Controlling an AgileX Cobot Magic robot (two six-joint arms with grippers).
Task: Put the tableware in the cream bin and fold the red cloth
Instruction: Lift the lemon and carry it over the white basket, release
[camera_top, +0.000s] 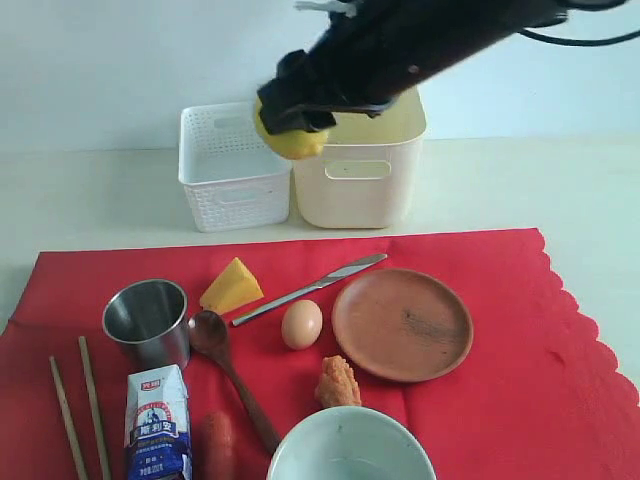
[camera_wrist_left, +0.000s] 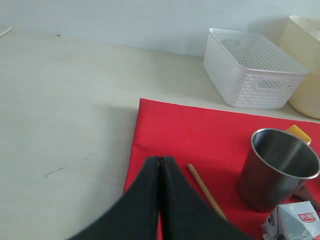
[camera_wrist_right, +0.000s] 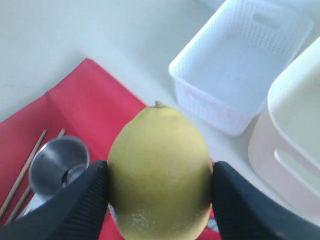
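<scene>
The red cloth (camera_top: 500, 400) lies flat and carries the steel cup (camera_top: 148, 320), two chopsticks (camera_top: 80, 410), the dark wooden spoon (camera_top: 228, 368), the knife (camera_top: 310, 288), the brown plate (camera_top: 402, 324) and the pale bowl (camera_top: 350, 446). The cream bin (camera_top: 365, 170) stands behind the cloth. My right gripper (camera_top: 290, 128) is shut on a lemon (camera_wrist_right: 160, 170), held in the air over the gap between the two bins. My left gripper (camera_wrist_left: 160, 161) is shut and empty, in the air in front of the cloth, pointing across its left edge (camera_wrist_left: 150, 130).
A white lattice basket (camera_top: 228, 165) stands left of the cream bin. On the cloth also lie an egg (camera_top: 301, 324), a yellow wedge (camera_top: 231, 286), an orange food lump (camera_top: 338, 383), a reddish sausage and a milk carton (camera_top: 157, 420).
</scene>
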